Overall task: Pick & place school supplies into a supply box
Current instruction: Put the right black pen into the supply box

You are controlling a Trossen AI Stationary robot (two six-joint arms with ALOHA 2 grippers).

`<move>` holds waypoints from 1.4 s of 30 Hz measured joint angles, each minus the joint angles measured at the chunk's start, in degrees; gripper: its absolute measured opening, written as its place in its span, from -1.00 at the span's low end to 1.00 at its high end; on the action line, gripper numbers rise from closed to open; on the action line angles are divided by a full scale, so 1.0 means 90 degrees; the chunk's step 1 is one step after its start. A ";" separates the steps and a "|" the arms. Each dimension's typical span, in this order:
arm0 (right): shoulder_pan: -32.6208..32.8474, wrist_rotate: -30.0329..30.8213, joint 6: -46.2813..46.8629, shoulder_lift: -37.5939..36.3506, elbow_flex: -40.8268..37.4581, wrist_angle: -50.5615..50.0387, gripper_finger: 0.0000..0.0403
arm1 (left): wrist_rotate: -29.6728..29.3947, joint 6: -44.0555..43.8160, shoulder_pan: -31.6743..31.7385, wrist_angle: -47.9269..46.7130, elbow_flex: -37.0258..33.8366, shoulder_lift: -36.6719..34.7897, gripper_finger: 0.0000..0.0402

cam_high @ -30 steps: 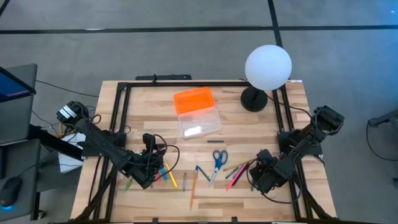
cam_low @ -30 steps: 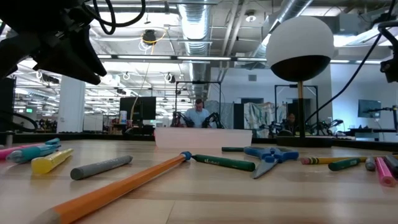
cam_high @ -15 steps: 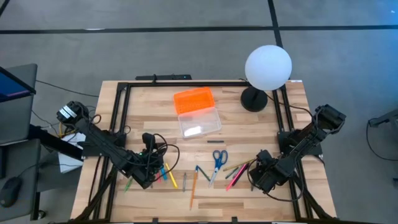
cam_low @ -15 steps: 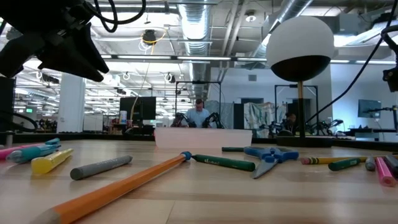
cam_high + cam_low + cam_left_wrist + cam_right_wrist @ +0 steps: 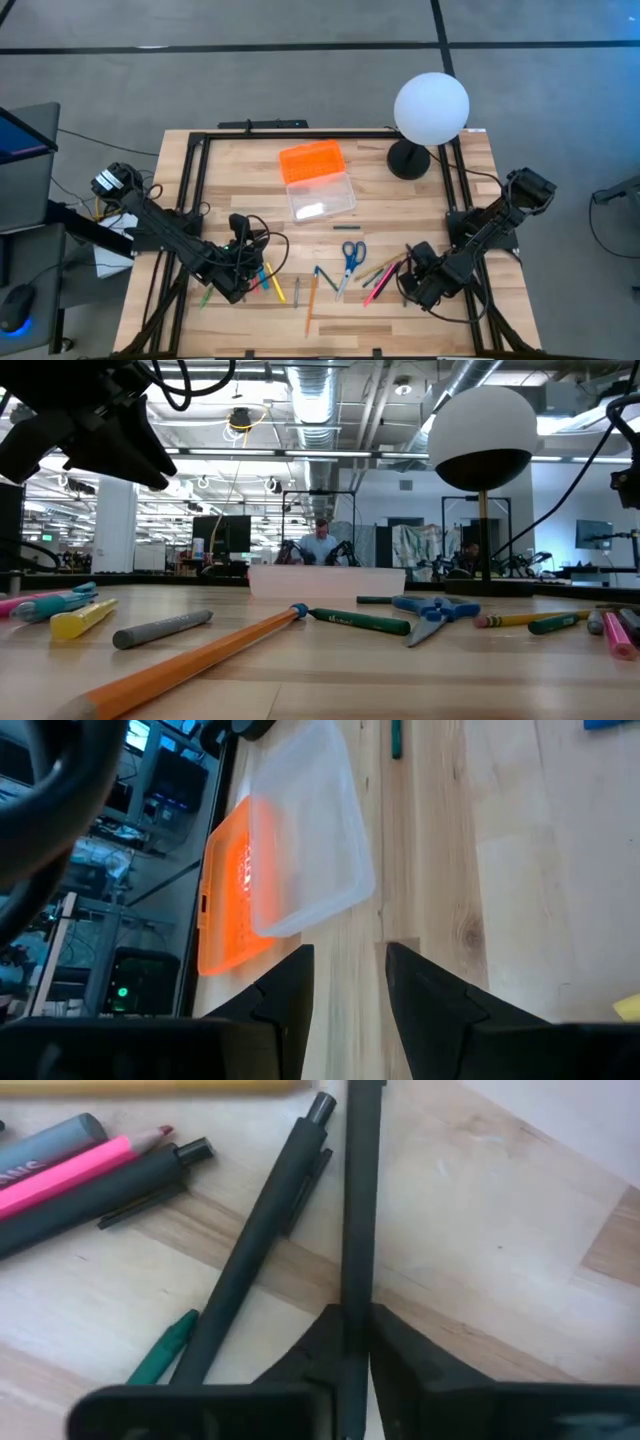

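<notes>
A: Right gripper has just clamped shut on a thin black pen; a second ago its jaws stood apart. It sits at the right end of the scattered supplies, low over the wooden table.

B: So the pick has begun. And the left gripper?

A: Unchanged: hovering with its fingers parted, nothing between them, over the left cluster of markers, facing the supply box.

B: Where is the box?

A: Mid-table, clear tray open, orange lid folded back, nothing in it that I can make out. Beside it stands the white globe lamp.

B: What remains?

A: Nearly everything, I judge: the blue-handled scissors, a long orange pencil, and a second black pen just beside the gripped one.
</notes>
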 joint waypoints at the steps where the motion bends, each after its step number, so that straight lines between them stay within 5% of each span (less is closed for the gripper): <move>1: 0.0015 -0.0012 0.0003 0.0000 0.0000 0.0014 -0.93 | 0.0050 -0.0001 0.0000 0.0002 0.0000 0.0000 -0.39; 11: 0.0121 0.0081 0.0323 0.0003 0.0006 -0.0036 -0.94 | 0.0289 -0.0049 0.0000 0.0001 0.0000 0.0000 -0.39; 27: 0.0130 0.0913 -0.0340 0.0056 0.0749 -0.1576 -0.99 | 0.0203 0.0024 0.0010 0.0001 0.0000 0.0000 -0.39; 34: -0.0487 0.2475 -0.2148 0.0046 0.1022 -0.1583 -0.99 | -0.0282 0.0295 0.0010 0.0049 0.0000 0.0000 -0.39; 42: -0.2498 0.3366 -0.6037 0.0036 0.1472 -0.0564 -0.99 | -0.0595 0.0396 0.0010 0.0183 0.0000 0.0000 -0.39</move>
